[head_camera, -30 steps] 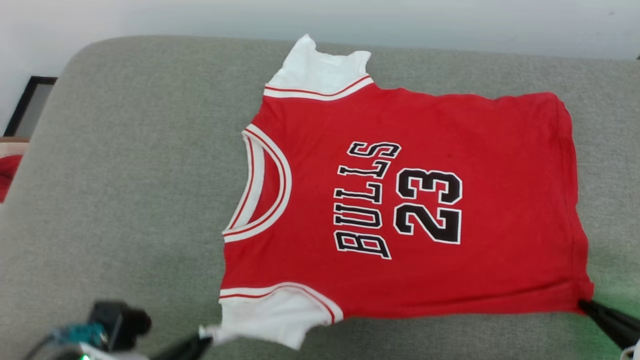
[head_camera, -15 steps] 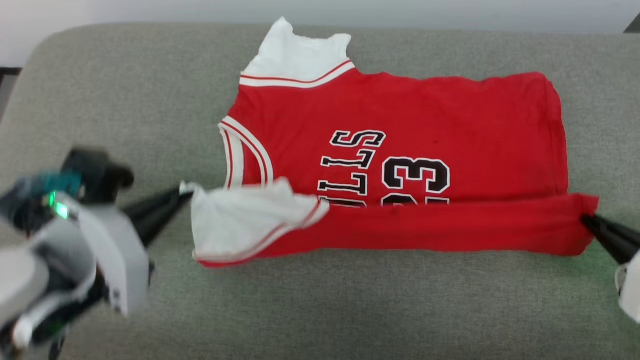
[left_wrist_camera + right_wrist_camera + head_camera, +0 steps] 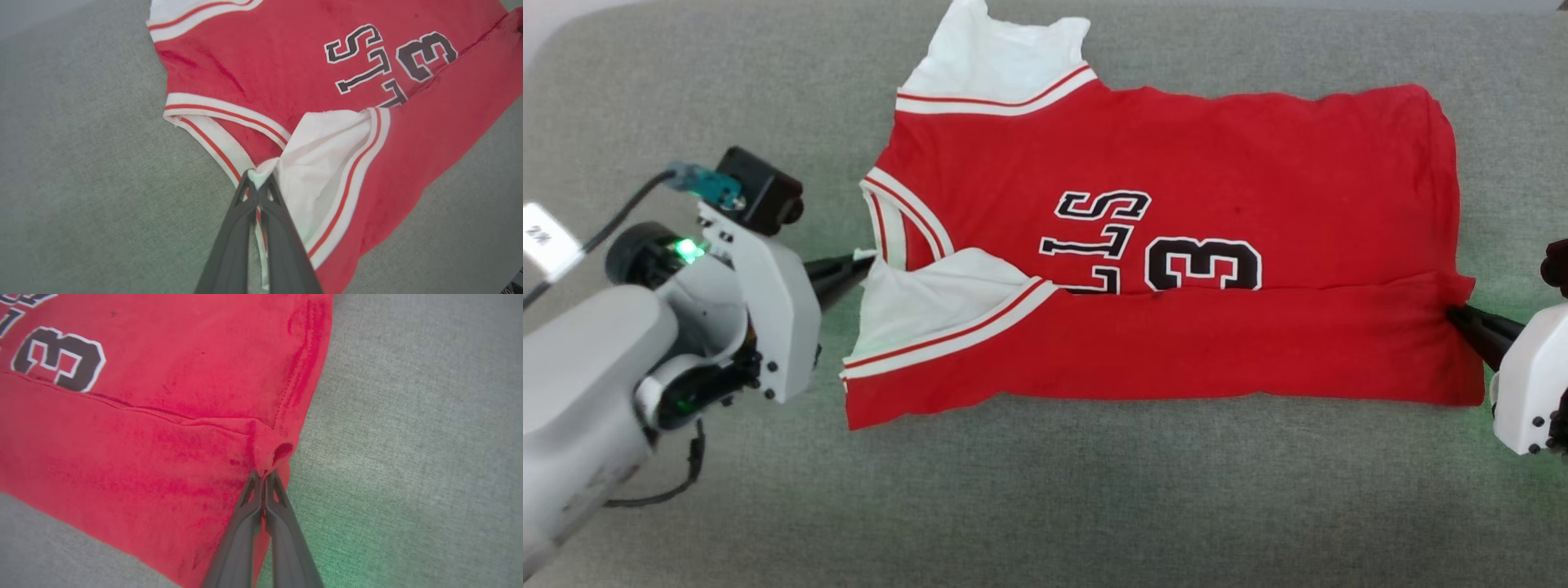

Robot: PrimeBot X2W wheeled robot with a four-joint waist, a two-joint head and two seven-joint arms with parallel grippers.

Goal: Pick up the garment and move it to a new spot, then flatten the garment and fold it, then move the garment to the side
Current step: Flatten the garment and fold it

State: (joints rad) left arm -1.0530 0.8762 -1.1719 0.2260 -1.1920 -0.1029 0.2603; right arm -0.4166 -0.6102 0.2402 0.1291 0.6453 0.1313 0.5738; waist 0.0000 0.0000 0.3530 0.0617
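Note:
The garment (image 3: pixel 1192 155), a red jersey with white sleeves and black lettering, lies on the grey cushion with its near long edge folded up over the front, so the plain red back (image 3: pixel 1176 351) covers the lower half of the lettering. My left gripper (image 3: pixel 864 260) is shut on the tip of the white near sleeve (image 3: pixel 322 163), beside the striped collar (image 3: pixel 212 134). At the far right my right gripper (image 3: pixel 1454 313) is shut on the hem corner (image 3: pixel 269 455). In each wrist view the dark fingers (image 3: pixel 261 192) pinch cloth between their tips.
A grey fabric cushion (image 3: pixel 1045 506) carries the garment, with bare cushion in front of it and to both sides. The cushion's rounded back-left corner (image 3: pixel 572 24) shows against a pale wall.
Both grippers have carried the garment's near edge away from me and over its front, so the fold now covers more of the lettering. The head camera has also tilted down.

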